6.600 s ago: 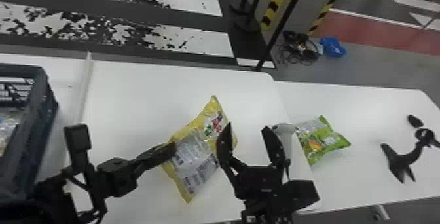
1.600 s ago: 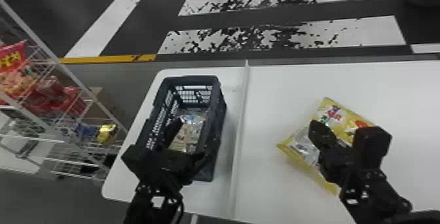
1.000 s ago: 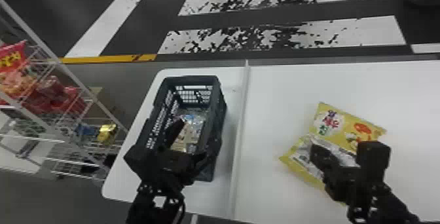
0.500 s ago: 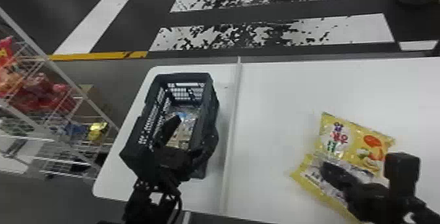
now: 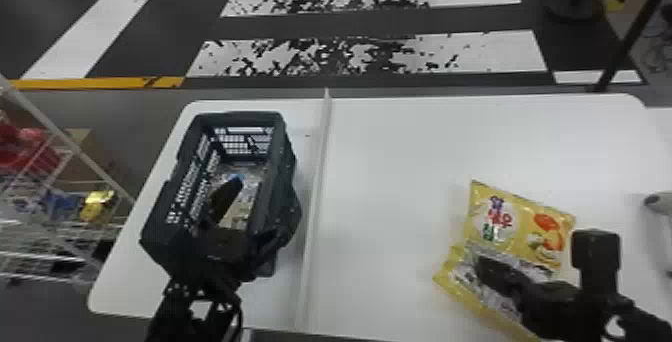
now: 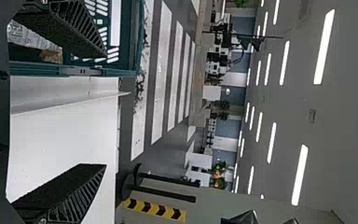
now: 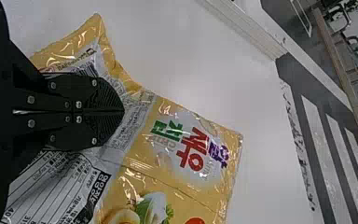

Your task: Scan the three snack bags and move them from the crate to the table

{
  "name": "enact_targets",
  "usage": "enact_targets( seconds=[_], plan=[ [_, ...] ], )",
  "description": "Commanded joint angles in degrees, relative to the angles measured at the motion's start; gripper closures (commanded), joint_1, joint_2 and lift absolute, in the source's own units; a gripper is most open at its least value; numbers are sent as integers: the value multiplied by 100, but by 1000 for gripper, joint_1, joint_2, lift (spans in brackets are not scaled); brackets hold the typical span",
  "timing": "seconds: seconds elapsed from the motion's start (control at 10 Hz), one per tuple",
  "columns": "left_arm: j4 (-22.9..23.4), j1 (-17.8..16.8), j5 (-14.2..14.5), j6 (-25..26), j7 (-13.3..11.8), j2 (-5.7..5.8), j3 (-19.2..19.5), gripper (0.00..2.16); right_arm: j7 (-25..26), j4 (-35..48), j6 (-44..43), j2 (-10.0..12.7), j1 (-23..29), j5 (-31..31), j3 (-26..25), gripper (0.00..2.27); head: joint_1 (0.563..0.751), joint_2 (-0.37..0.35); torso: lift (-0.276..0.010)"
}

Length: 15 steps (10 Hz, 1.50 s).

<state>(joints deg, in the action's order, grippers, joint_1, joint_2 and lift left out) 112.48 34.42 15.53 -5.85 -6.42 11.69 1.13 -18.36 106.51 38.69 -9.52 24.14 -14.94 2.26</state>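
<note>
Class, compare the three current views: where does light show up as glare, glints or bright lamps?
Head view: a glint on the gold packet at left; left wrist view: rows of glowing ceiling lights; right wrist view: small glints across the yellow bag.

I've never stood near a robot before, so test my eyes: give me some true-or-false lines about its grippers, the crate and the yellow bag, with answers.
1. The crate stands on the white table. True.
2. The yellow snack bag is inside the crate. False: it is out over the table, on the other side of the raised white strip.
3. The left gripper has its fingers apart, one of them over the crate's inside. True.
4. The right gripper has its fingers spread wide. False: they are together, at the yellow bag's silvery panel.
5. The crate is empty. False: shiny packaging lies in it.
</note>
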Motion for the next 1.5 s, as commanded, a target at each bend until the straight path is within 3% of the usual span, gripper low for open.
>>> enact_targets(
  seconds=[0.0,0.2,0.6,0.9,1.1,1.4],
  plan=[
    [2,-5,-6,-34,0,0,-7,29,-63,124,293,-24,-24,27,-85,2246,695,135,-62],
    [-7,-5,-6,-34,0,0,-16,29,-230,625,364,-24,187,-9,-120,2246,695,128,-62],
    [-86,-76,-15,-34,-8,9,-60,29,-1,1952,873,46,776,-105,-463,2246,695,136,-62],
    [-182,-172,-15,-17,-8,9,-122,29,43,2321,2508,108,987,-756,-903,2246,695,112,-62],
    [-244,-207,-6,-34,-8,9,-148,29,17,2506,2614,108,1216,-1134,-1052,2246,695,116,-62],
    [-261,-216,-6,-69,-8,26,-174,29,87,2471,2614,143,1154,-923,-1017,2246,695,126,-62]
  ],
)
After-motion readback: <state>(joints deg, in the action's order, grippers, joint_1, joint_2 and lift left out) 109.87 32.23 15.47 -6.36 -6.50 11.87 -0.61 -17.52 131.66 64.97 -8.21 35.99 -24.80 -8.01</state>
